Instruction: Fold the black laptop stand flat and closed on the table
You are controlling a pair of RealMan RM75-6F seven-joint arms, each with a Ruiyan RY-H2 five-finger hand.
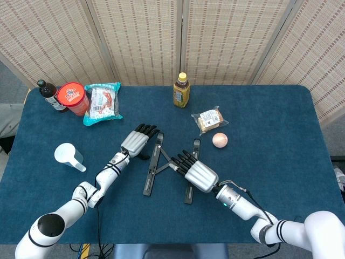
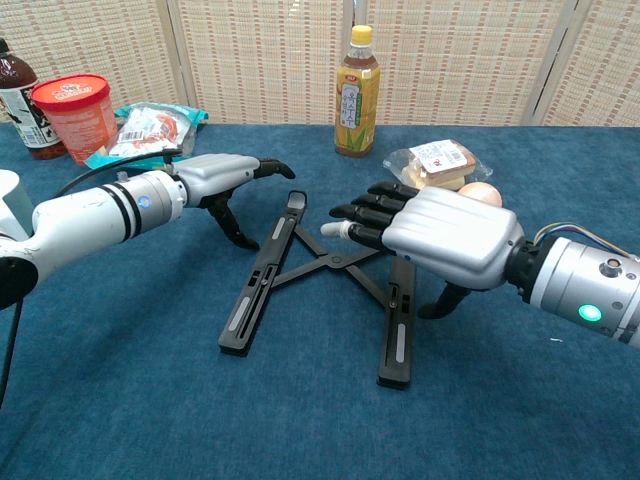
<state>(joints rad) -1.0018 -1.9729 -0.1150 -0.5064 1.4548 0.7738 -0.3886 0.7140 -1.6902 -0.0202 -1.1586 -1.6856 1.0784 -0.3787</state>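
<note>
Your black metal laptop stand (image 1: 167,168) lies on the dark blue cloth-covered desk (image 1: 280,118) near its centre. It is not folded: its two long rails spread apart toward 6 o'clock and are joined by crossed links in the middle.

Your left hand (image 1: 136,142) hovers just at 9 o'clock of the left rail's far end. Its fingers (image 2: 262,165) are stretched forward and slightly apart, the thumb hangs down toward the cloth, and it holds nothing. From the chest view it looks close to the rail, but you cannot tell whether it touches.

Your right hand (image 1: 195,170) sits palm down over the right rail, with its fingers (image 2: 362,212) extended and a little apart, reaching toward the crossed links. Its thumb drops down beside the rail on the outer side. Nothing is gripped; whether the fingertips touch the links cannot be told.

At 12 o'clock of the stand a yellow tea bottle with a yellow cap (image 1: 181,90) stands upright. At 2 o'clock lie a clear-wrapped bread packet (image 1: 209,119) and a pale round onion (image 1: 220,140) just beside it. Toward 10 o'clock are a teal snack bag (image 1: 102,102), a red tub (image 1: 73,97) and a dark sauce bottle (image 1: 49,94). A white plastic measuring cup (image 1: 69,156) lies at 9 o'clock.
</note>
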